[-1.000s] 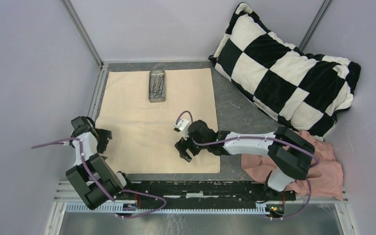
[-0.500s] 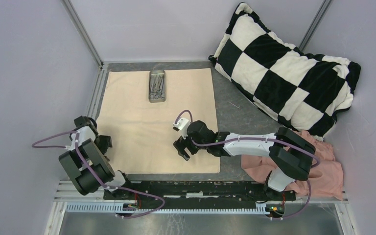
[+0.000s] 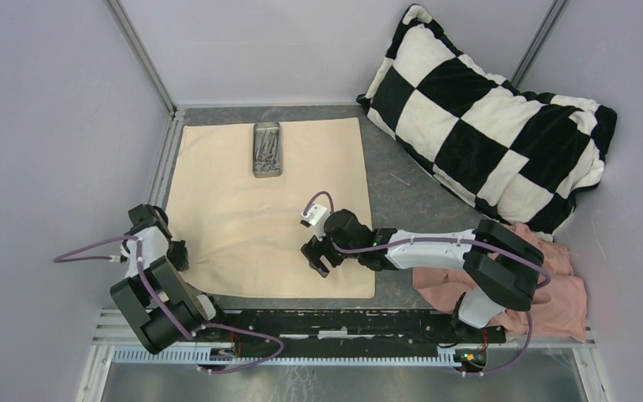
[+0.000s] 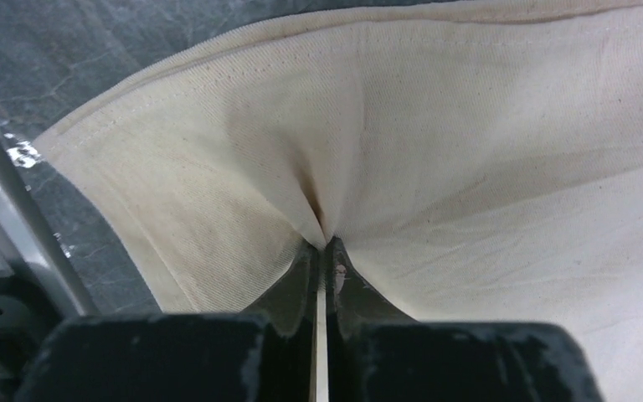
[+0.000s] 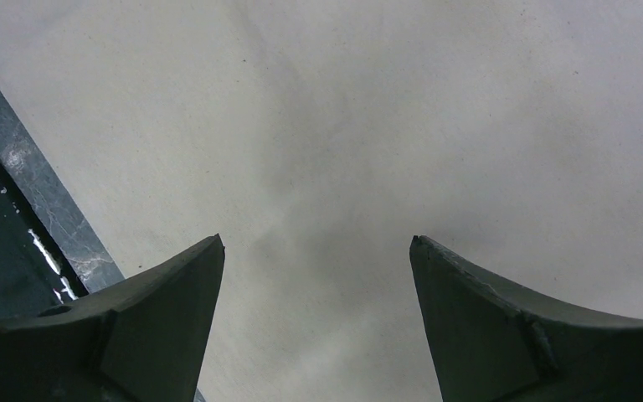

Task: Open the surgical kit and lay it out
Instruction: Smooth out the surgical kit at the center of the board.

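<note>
Surgical kit's beige cloth wrap (image 3: 268,209) lies spread flat on the dark table (image 3: 402,184). It reaches from the left gripper (image 3: 177,253) away to the right and toward the far wall, and passes under the right gripper (image 3: 316,260). Its near left edge sits in the left gripper. The two fingers (image 4: 301,272) there are pressed together on a small pinch of fabric, and creases fan out from that spot across the cloth. In the left wrist view the hemmed edge curves round to the left of the pinch, with bare table beyond it.

A black-and-white checkered pillow (image 3: 486,117) leans in the far right corner, well beyond the right gripper and to its right. A crumpled pink cloth (image 3: 557,293) lies to the right of that gripper, partly under the right arm's elbow.

The right gripper hangs over the near right part of the wrap, just inside its near edge. Its fingers (image 5: 159,310) are spread wide with nothing between them, and only plain fabric shows below. A strip of table shows to its left in the right wrist view.

The grey metal tray (image 3: 267,151) stands on the far part of the wrap. It is well beyond both grippers and lies between them from side to side. Inside it the silver instruments (image 3: 266,153) lie bunched together lengthwise, too small to tell apart.
</note>
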Tool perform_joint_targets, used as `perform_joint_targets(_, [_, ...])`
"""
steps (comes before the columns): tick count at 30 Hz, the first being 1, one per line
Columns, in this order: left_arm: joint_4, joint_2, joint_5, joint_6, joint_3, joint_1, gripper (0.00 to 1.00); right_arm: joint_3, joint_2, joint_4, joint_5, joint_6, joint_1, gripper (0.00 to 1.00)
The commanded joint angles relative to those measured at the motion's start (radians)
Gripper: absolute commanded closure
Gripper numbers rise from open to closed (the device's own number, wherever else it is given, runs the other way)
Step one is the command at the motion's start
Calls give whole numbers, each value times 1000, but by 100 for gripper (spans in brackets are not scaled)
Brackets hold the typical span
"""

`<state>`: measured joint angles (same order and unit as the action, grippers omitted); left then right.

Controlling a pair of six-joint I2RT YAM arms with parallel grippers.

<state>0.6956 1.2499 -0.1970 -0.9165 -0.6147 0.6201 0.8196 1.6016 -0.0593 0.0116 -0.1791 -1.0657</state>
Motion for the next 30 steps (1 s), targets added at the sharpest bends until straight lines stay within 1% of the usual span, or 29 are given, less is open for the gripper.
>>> perform_joint_targets(1, [130,-66,-77,-42,-35,5,97,-31,-51,-32,-9,-5,17,11])
perform_joint_targets(3, [162,-89,-75,-35,-61,4,94,-44,-60,-29,-9,-8,26,11])
perform_joint_targets(6, [184,-142,-58,-10,-96,3,82,-48,-75,-8,-37,-9,30,11])
perform_joint_targets(9, [204,-199,-89,28,-149,-7,61,-55,-105,22,-59,-15,30,11])
perform_joint_targets(11, [211,-237,-127,73,-191,-40,45,-66,-131,32,-79,-25,31,11])
perform_joint_targets(13, [228,-247,-230,87,-239,-120,27,-65,-139,46,-84,-30,29,11])
perform_joint_targets(14, [233,-242,-261,89,-263,-170,17,-64,-137,50,-86,-33,28,11])
perform_joint_targets(15, [226,-233,-271,101,-282,-216,13,-61,-130,54,-87,-37,26,11])
perform_joint_targets(17, [144,-194,-222,181,-305,-310,13,-45,-105,79,-70,-44,12,12])
perform_joint_targets(20, [-6,-78,-92,313,-336,-399,20,-22,-72,112,-25,-63,-16,17])
perform_joint_targets(23, [-186,40,105,380,-336,-411,25,3,-42,158,70,-87,-50,21])
perform_joint_targets(26, [-339,159,189,368,-334,-409,23,5,-18,201,187,-98,-93,21])
perform_joint_targets(28, [-400,256,258,358,-352,-406,21,-19,-6,229,244,-111,-114,22])
perform_joint_targets(30, [-395,362,283,345,-382,-394,20,-61,-15,255,282,-127,-141,23])
